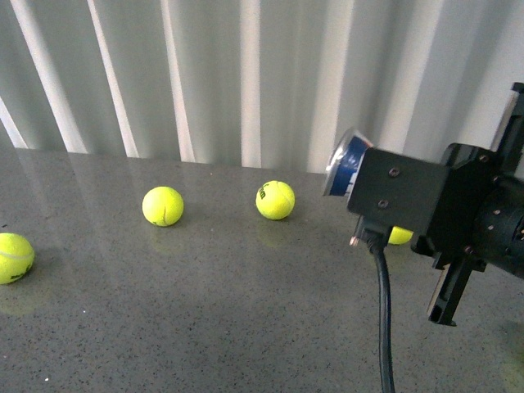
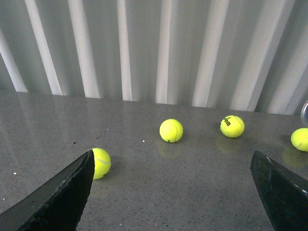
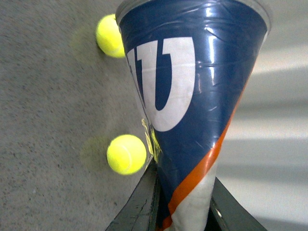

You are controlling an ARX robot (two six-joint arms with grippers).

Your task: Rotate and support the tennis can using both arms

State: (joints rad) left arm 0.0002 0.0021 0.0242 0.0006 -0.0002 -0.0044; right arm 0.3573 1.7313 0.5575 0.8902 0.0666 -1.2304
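The tennis can, navy label with a white "U" and an orange stripe, is clamped between the jaws of my right gripper. In the front view only its metal-rimmed end shows, held on its side above the table at the right, the rest hidden behind the black right arm. My left gripper is open and empty, its two black fingers wide apart over bare table. The left arm is not in the front view.
Several yellow tennis balls lie on the grey table: one at the far left, two in the middle, one partly hidden behind the right arm. A white pleated curtain closes the back.
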